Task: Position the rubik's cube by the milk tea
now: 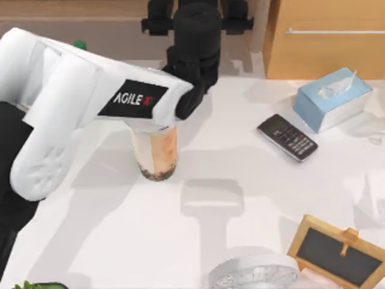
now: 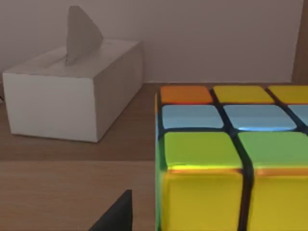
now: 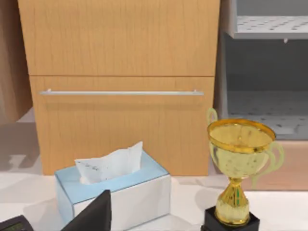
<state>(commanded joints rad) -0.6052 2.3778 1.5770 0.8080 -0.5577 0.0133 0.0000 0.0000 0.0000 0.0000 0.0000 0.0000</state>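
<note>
Working surface: the white tabletop point(image 1: 240, 174) carries the cup; the cube is off it, on a brown wooden surface point(image 2: 72, 192) seen in the left wrist view.
Left arm: my left arm point(image 1: 66, 102) stretches from the top view's left edge diagonally toward the far side, passing right over the cup. I judge it is stretched that far because the cube lies beyond the tabletop's back edge.
Right arm: idle; its wrist camera faces a wooden drawer front point(image 3: 120, 125), a blue tissue box point(image 3: 115, 190) and a gold trophy point(image 3: 238, 163).
White tissue box: it point(image 2: 62, 96) stands on the same wooden surface, near the cube but apart from it.
Milk tea: the milk tea point(image 1: 157, 153) stands upright left of centre on the tabletop, its lid hidden under my forearm.
Left hand: the left hand point(image 1: 195, 30) points forward past the far edge, close in front of the cube; whether it grips the cube or is spread I cannot tell.
Rubik's cube: the rubik's cube point(image 2: 231, 159) sits close in front of the left wrist camera, well apart from the milk tea, so the placing is not yet done.
</note>
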